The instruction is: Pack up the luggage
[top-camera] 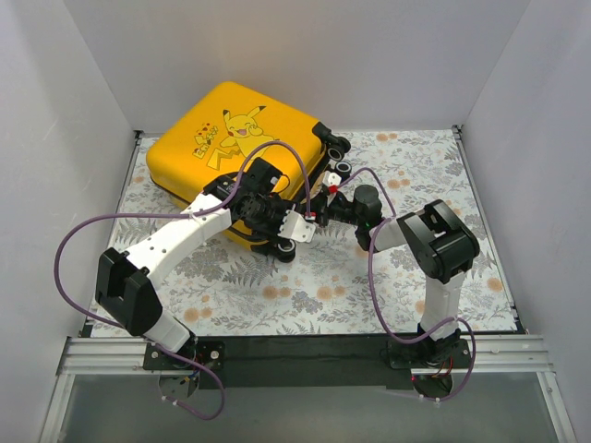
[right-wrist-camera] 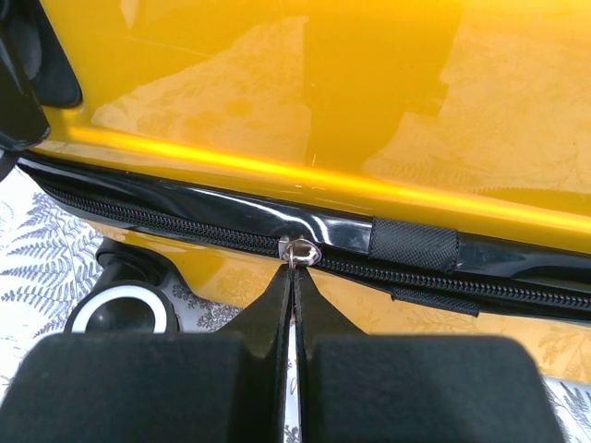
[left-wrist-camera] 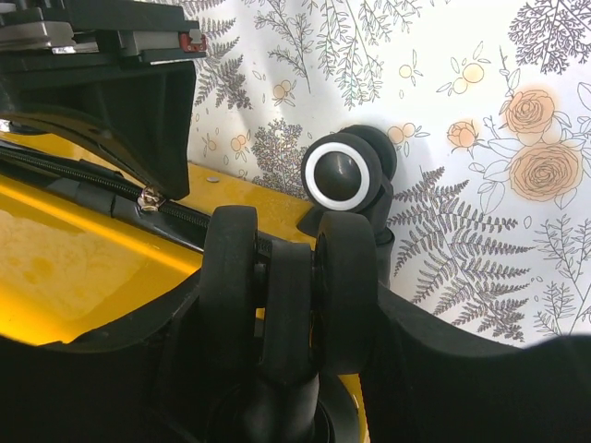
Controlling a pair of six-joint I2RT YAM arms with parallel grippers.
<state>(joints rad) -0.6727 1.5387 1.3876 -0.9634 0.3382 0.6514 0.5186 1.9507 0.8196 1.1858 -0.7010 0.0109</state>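
The yellow luggage [top-camera: 231, 120] lies shut on the table, with the Pikachu lid facing up. My left gripper [top-camera: 282, 242] is at its near corner, and its jaws are clamped on a black double wheel [left-wrist-camera: 286, 277] of the case. My right gripper [top-camera: 319, 210] is at the near-right side of the case. In the right wrist view its fingers [right-wrist-camera: 277, 305] are pressed together on the metal zipper pull [right-wrist-camera: 297, 251], which sits on the black zipper track [right-wrist-camera: 185, 224]. The same pull [left-wrist-camera: 150, 198] shows in the left wrist view under the right gripper's black body.
A floral cloth [top-camera: 369, 286] covers the table. Another black wheel with a white ring [left-wrist-camera: 342, 173] stands on the cloth beside the held one. Two more wheels [top-camera: 342, 157] show at the case's right end. White walls close in the left, back and right.
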